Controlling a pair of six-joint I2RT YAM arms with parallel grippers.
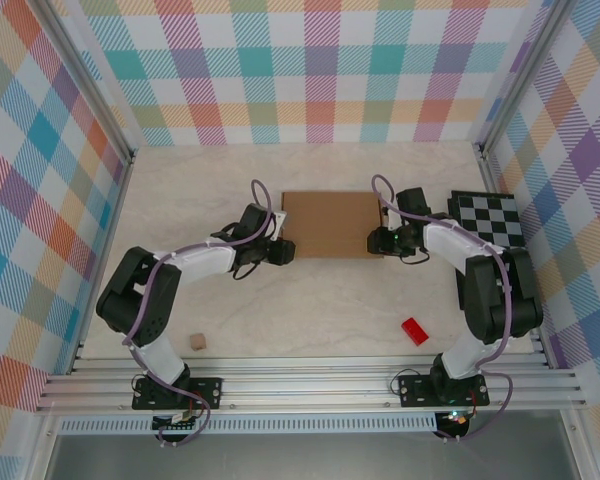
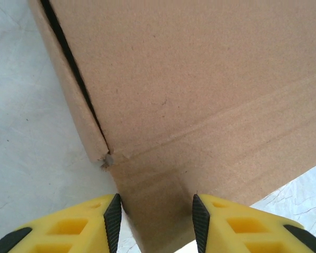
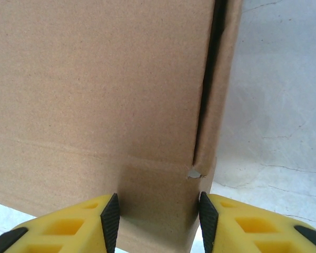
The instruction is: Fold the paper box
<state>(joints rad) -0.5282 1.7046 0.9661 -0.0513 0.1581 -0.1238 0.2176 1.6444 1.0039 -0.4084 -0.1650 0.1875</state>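
Both jaws stand partly open, clamped on the paper box (image 1: 332, 223). The left gripper (image 2: 157, 221) pinches its near-left corner between black pads (image 2: 114, 219), and the right gripper (image 3: 158, 224) pinches its near-right corner. The box is plain brown cardboard, matte and creased, with a slit beside each side wall. It lies midway between the side edges of the table (image 1: 200, 190).

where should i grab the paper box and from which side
Take the paper box by its two near corners: left hand from the left end, right hand from the right. It lies flat and wide, so the top gives no hold, but the folded edge by each corner slit is narrow enough to pinch, as both hands seem to hold it now.
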